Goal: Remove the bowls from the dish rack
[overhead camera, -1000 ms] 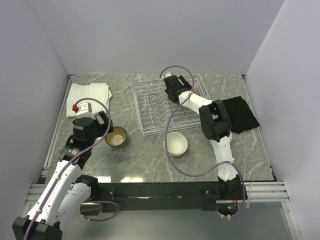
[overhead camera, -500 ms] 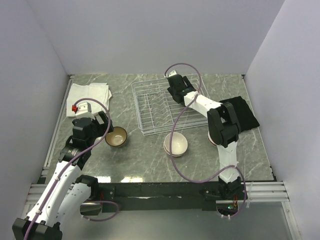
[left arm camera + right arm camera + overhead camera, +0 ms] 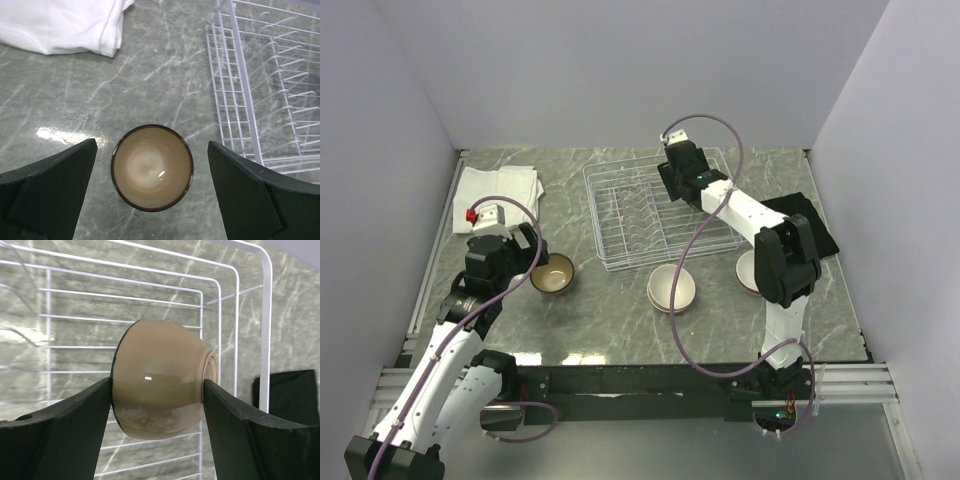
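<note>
right fingers clamp tan bowl sideways over dish rack corner.

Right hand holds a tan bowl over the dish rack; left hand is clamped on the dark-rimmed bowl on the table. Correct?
No. The left wrist view shows the left hand open, fingers clear of the dark-rimmed bowl. The right hand does hold the tan bowl over the dish rack.

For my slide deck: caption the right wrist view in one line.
Right hand grips a tan bowl on its side over the white dish rack, black cloth beyond.
</note>
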`<action>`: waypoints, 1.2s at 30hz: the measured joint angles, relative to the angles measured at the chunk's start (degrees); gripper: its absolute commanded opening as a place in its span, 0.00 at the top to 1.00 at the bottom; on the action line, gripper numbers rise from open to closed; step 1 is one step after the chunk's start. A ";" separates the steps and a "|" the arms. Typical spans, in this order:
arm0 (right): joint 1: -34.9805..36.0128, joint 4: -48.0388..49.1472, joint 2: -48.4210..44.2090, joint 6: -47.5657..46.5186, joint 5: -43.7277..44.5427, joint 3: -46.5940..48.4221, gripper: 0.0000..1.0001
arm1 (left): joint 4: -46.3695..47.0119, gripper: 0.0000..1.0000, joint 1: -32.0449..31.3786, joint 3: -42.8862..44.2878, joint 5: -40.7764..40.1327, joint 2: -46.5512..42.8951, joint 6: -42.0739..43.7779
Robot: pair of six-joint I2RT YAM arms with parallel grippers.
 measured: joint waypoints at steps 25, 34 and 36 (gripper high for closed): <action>-2.49 -5.03 -24.70 20.28 -28.17 -9.90 0.93 | 16.37 0.01 -4.83 12.13 21.22 25.88 -1.88; -2.89 -3.72 -33.44 26.77 -40.00 -14.01 0.93 | 23.28 0.01 -12.17 17.86 24.26 35.28 -1.92; -2.99 -2.38 -34.62 28.76 -42.99 -15.50 0.94 | 24.92 0.01 -13.29 18.27 25.33 36.85 -2.05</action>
